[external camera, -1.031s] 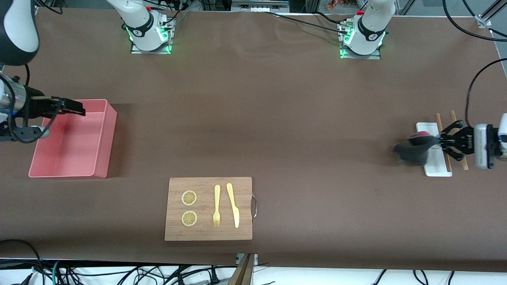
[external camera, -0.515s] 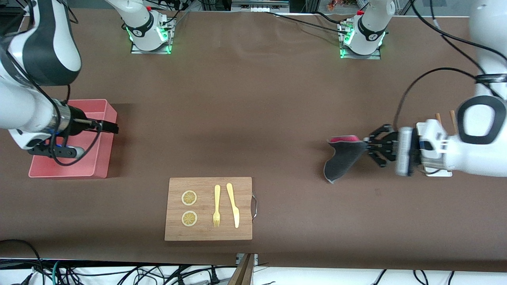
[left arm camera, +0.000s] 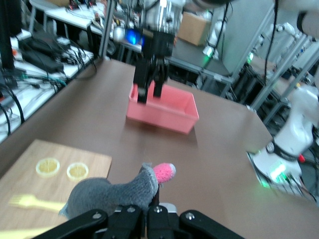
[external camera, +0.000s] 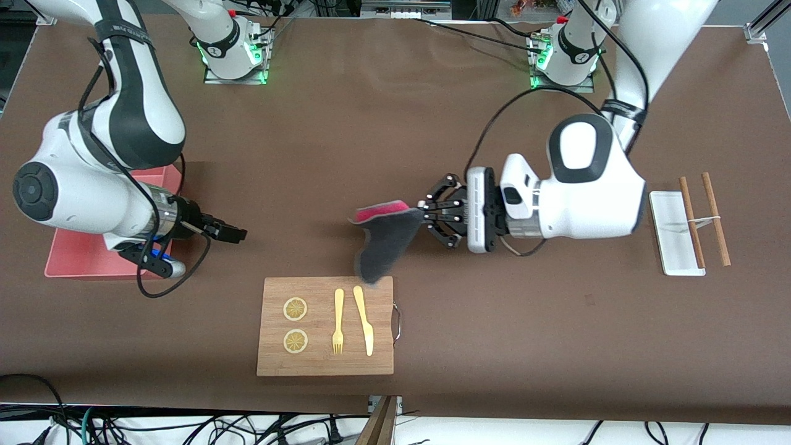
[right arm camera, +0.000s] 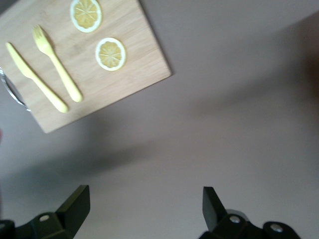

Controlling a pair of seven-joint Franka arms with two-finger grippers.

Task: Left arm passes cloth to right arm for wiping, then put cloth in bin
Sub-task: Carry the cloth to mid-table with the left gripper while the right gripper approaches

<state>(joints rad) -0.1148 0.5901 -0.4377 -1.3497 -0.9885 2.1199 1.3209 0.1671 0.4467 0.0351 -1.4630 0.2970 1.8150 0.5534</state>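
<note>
My left gripper (external camera: 421, 214) is shut on the cloth (external camera: 382, 245), a dark grey rag with a pink edge, and holds it in the air over the table's middle, its lower end hanging over the wooden cutting board's (external camera: 325, 326) edge. In the left wrist view the cloth (left arm camera: 117, 191) droops from the shut gripper (left arm camera: 151, 204). My right gripper (external camera: 238, 234) is open and empty, over bare table beside the pink bin (external camera: 68, 260). The right wrist view shows its open fingers (right arm camera: 76, 202) over bare table. The bin (left arm camera: 162, 107) and the right gripper (left arm camera: 150, 82) also show in the left wrist view.
The cutting board holds two lemon slices (external camera: 295, 308), a yellow fork (external camera: 338, 320) and a yellow knife (external camera: 364, 319). A narrow white tray (external camera: 674, 232) and two wooden chopsticks (external camera: 704, 220) lie toward the left arm's end of the table.
My left gripper has carried the cloth from over the white tray toward the table's middle. My right gripper has moved from over the bin toward the middle.
</note>
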